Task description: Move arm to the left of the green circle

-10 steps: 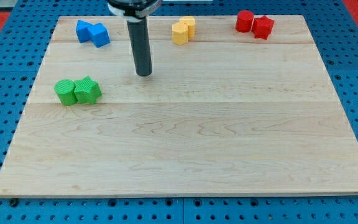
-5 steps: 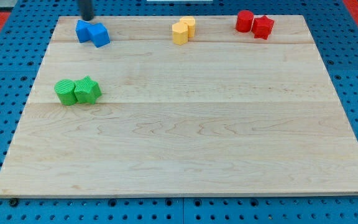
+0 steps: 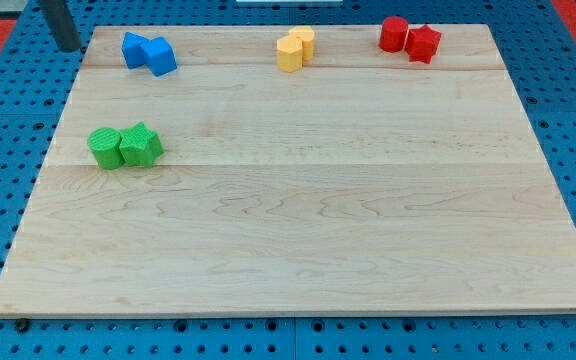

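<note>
The green circle (image 3: 104, 147) lies at the board's left side, touching a green star (image 3: 141, 145) on its right. My tip (image 3: 68, 46) is at the view's top left, just off the board's left edge, above and slightly left of the green circle and left of the blue blocks. It touches no block.
Two blue blocks (image 3: 149, 52) sit together at the top left of the wooden board (image 3: 298, 200). Two yellow blocks (image 3: 294, 47) sit at top centre. A red cylinder (image 3: 394, 33) and a red star (image 3: 423, 43) sit at top right. Blue pegboard surrounds the board.
My tip moved from the board's upper middle up and to the left, past the blue blocks, then off the board's left edge. No block moved.
</note>
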Controlling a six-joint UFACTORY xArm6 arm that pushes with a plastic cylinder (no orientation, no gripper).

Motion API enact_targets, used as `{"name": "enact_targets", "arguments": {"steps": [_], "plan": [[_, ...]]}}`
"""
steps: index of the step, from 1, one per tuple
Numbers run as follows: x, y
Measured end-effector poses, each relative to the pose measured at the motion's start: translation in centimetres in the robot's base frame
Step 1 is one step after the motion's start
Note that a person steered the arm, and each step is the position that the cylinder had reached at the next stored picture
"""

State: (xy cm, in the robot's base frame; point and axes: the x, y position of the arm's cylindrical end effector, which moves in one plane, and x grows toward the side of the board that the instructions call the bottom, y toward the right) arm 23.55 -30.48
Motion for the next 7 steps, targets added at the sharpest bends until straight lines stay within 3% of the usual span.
{"name": "enact_targets", "arguments": {"steps": [1, 2, 4, 6, 7], "plan": [[0.4, 0.0], [6.4, 0.0], [9.6, 0.0], [22.3, 3.6], [22.7, 10.3]]}}
